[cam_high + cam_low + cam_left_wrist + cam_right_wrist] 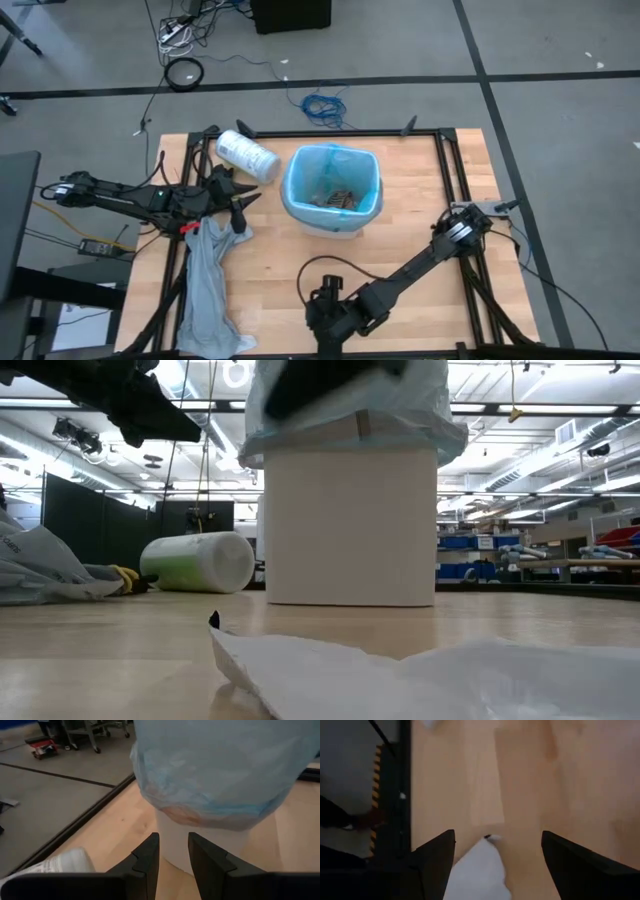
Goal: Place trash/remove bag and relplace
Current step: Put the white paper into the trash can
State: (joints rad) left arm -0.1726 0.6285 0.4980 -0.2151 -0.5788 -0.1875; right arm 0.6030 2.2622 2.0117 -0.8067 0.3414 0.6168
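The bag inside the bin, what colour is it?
The bag is light blue and see-through, folded over the rim of the white bin. The high view shows it best.

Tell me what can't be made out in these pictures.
- Trash inside the bin: high view, too small to identify.
- Right claw in the high view: its own arm covers it.
- White scrap between its open fingers: right wrist view, cut off by the edge.
- Bin's base: left wrist view, behind the left claw.

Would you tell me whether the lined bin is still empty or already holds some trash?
It holds trash: the high view shows scraps inside the blue bag lining the bin.
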